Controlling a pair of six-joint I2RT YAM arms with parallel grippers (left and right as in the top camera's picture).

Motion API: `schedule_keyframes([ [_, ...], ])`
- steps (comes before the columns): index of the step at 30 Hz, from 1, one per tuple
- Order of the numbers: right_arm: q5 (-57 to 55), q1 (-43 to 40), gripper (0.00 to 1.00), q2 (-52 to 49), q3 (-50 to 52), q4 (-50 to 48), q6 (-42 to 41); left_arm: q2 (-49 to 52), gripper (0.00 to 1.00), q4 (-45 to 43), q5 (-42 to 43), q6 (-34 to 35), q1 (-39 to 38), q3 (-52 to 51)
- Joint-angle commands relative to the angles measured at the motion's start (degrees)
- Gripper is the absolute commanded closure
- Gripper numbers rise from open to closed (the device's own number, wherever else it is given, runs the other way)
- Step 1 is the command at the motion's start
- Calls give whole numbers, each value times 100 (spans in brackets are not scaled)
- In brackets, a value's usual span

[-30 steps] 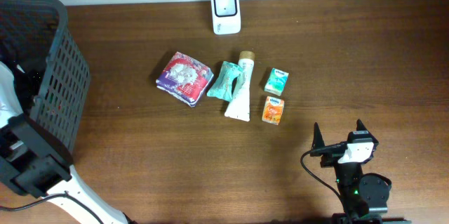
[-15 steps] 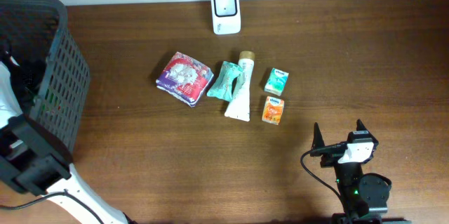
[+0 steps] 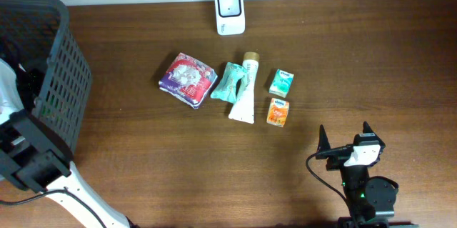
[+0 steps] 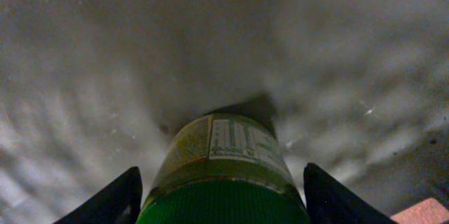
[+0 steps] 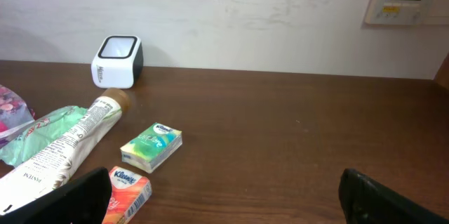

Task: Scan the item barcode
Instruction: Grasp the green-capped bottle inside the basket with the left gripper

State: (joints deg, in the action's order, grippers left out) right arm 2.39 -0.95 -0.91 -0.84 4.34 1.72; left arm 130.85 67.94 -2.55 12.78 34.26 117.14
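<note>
Mostly hidden in basket (image 3: pixel 68 85), left jaws flank green-capped bottle (image 4: pixel 226 155), grip unclear, right jaws wide, empty.

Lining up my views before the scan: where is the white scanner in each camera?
Overhead: white scanner at top centre.
Left wrist: not in it; only a green-capped bottle shows.
Right wrist: upper left.
Shared landmark: teal tissue pack, in the overhead and right wrist views.
</note>
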Motion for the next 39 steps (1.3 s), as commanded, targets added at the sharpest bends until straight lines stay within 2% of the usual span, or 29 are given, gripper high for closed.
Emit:
schedule_keyframes([
  [1, 11, 57, 1, 39, 50, 11, -4, 2, 43, 212, 68, -52, 42, 155],
  [3, 11, 57, 1, 39, 52, 11, -4, -31, 43, 396, 68, -50, 42, 358],
  [4, 11, 57, 1, 39, 52, 11, -4, -33, 22, 553, 72, -50, 42, 516],
  [6, 11, 57, 1, 39, 52, 11, -4, -24, 4, 769, 68, -52, 42, 511],
  [7, 11, 57, 1, 39, 52, 11, -4, -24, 1, 791, 70, -52, 42, 483],
  [11, 11, 57, 1, 39, 52, 11, -4, -22, 0, 890, 70, -50, 39, 466],
  [12, 11, 57, 1, 39, 52, 11, -4, -22, 0, 894, 70, -52, 39, 439],
  [14, 11, 57, 1, 39, 52, 11, -4, -22, 8, 894, 70, -50, 42, 345],
  [15, 11, 57, 1, 39, 52, 11, -4, -22, 8, 859, 70, -50, 42, 245],
  [19, 11, 57, 1, 39, 52, 11, -4, -22, 28, 785, 90, -52, 42, 181],
  [20, 11, 57, 1, 39, 52, 11, -4, -22, 28, 789, 144, -50, 42, 181],
  [22, 11, 57, 1, 39, 52, 11, -4, -22, 20, 822, 179, -50, 42, 181],
  [23, 11, 57, 1, 39, 52, 11, -4, -22, 6, 874, 179, -50, 42, 181],
  [29, 11, 57, 1, 39, 52, 11, -4, -22, 3, 1060, 177, -50, 42, 181],
  [30, 11, 57, 1, 39, 52, 11, -4, -22, 6, 1062, 177, -50, 42, 181],
  [32, 11, 57, 1, 39, 50, 11, -4, -22, 23, 1062, 177, -48, 42, 181],
  [33, 9, 57, 2, 39, 52, 11, -4, -22, 25, 1051, 175, -50, 42, 181],
  [35, 11, 57, 1, 39, 52, 11, -4, -22, 40, 1038, 175, -50, 42, 181],
  [39, 11, 57, 1, 39, 52, 11, -4, -24, 38, 1073, 175, -48, 42, 306],
])
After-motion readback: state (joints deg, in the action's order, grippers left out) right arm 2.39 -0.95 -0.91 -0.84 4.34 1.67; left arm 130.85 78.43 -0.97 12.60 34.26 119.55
